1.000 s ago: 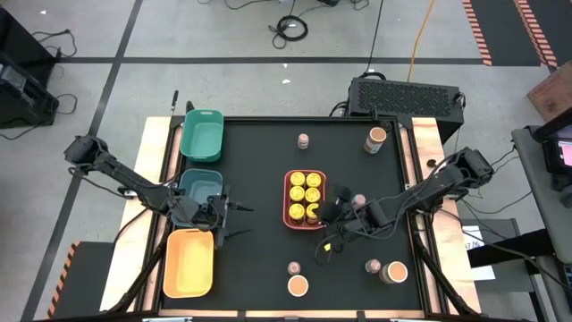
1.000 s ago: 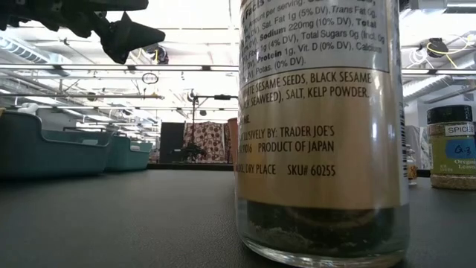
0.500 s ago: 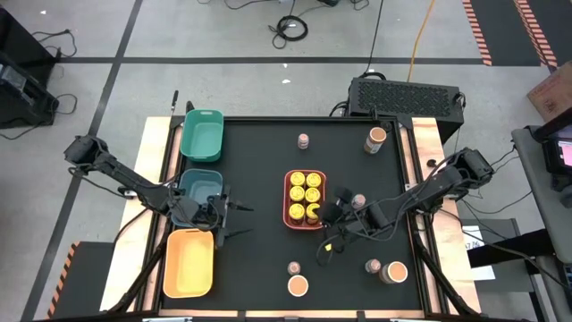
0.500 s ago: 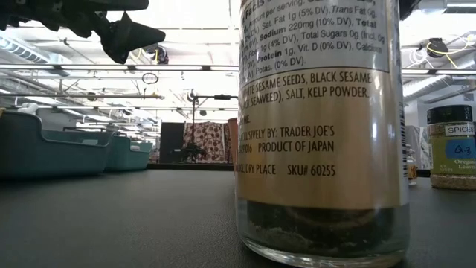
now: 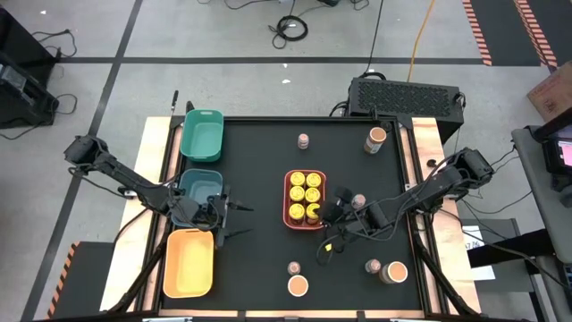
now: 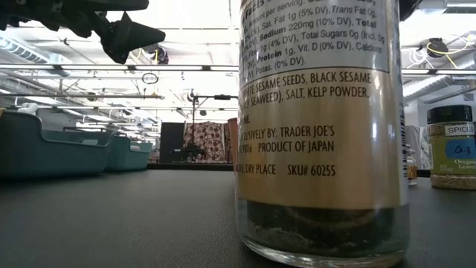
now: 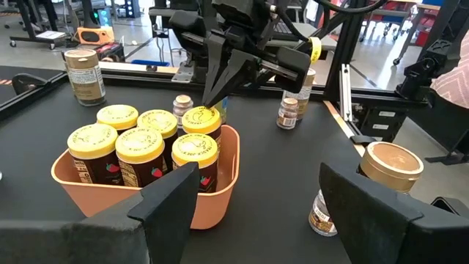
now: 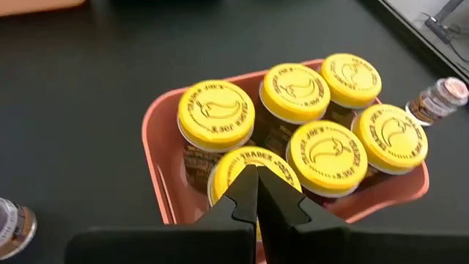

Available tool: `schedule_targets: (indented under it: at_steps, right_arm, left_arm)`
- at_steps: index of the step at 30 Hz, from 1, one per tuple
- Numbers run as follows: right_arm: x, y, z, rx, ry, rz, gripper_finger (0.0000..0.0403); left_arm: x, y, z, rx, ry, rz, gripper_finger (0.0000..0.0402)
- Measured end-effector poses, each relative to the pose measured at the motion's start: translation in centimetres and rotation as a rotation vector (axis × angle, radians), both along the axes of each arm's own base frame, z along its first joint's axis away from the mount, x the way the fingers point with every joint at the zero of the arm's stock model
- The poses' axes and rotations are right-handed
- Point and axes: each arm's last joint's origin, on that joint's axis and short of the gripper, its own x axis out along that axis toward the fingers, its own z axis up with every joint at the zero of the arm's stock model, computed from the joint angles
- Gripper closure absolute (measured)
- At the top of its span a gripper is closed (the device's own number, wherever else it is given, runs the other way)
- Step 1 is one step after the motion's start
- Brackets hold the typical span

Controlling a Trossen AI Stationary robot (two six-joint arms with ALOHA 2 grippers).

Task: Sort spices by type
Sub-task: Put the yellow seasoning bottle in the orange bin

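Six spice jars with bright yellow lids (image 5: pixel 305 197) stand in the coral tray (image 5: pixel 288 211) at mid-table. My right gripper (image 5: pixel 331 215) is shut, its tips slanting down at the tray's near-right jar (image 8: pixel 233 170), also seen as the jar (image 7: pixel 201 121) in the left wrist view. My left gripper (image 5: pixel 243 221) hovers open beside the teal tray (image 5: pixel 200 185), with nothing between its fingers (image 7: pixel 259 169). Tan-lidded jars (image 5: pixel 298 285) (image 5: pixel 396 272) (image 5: pixel 377 136) and small pinkish-lidded jars (image 5: pixel 304 139) (image 5: pixel 293 267) stand loose on the black table. My right gripper points its shut fingertips (image 8: pixel 256 180) down and aslant at the lid of the near-right yellow jar (image 7: pixel 196 117). I cannot tell whether the tips touch the lid or stand just above it. The jar stands upright in the tray.
A green tray (image 5: pixel 202 134) and a yellow tray (image 5: pixel 189 262) flank the teal one along the table's left side. One tan-lidded jar (image 6: pixel 320 134) stands right before the low camera and fills much of that view. Bare black table lies between the left gripper and the coral tray.
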Motion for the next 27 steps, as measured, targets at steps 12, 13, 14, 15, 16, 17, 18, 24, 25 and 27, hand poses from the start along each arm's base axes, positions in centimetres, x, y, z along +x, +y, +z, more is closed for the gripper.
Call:
schedule_targets:
  at_steps: [12,13,14,15,16,17,18,24,25,27]
  right_arm:
    - [-0.32,0.34,-0.16,0.018,0.019,0.007,0.0403]
    - [-0.32,0.37,-0.18,0.027,0.023,0.013,0.0403]
    - [-0.32,0.38,-0.18,0.029,0.024,0.015,0.0403]
    - [-0.32,0.38,-0.19,0.029,0.024,0.014,0.0403]
    - [-0.31,0.37,-0.19,0.029,0.024,0.014,0.0403]
    - [-0.31,0.37,-0.19,0.029,0.024,0.014,0.0403]
    - [-0.31,0.36,-0.19,0.028,0.024,0.013,0.0403]
    - [-0.31,0.36,-0.19,0.025,0.023,0.012,0.0403]
    - [-0.31,0.36,-0.19,0.025,0.023,0.012,0.0403]
    - [-0.31,0.35,-0.19,0.024,0.023,0.012,0.0403]
  left_arm:
    - [0.0,0.0,-0.03,0.001,0.003,0.0,0.0116]
    - [0.0,0.0,-0.03,0.001,0.003,0.0,0.0116]
    - [0.0,0.0,-0.03,0.001,0.003,0.0,0.0116]
    - [0.0,0.0,-0.03,0.001,0.003,0.0,0.0116]
    - [0.0,0.0,-0.03,0.001,0.003,0.0,0.0116]
    - [0.0,0.0,-0.03,0.001,0.003,0.0,0.0116]
    - [0.0,0.0,-0.03,0.001,0.003,0.0,0.0116]
    - [0.0,0.0,-0.03,0.001,0.003,0.0,0.0116]
    - [0.0,0.0,-0.03,0.001,0.003,0.0,0.0116]
    - [0.0,0.0,-0.03,0.001,0.003,0.0,0.0116]
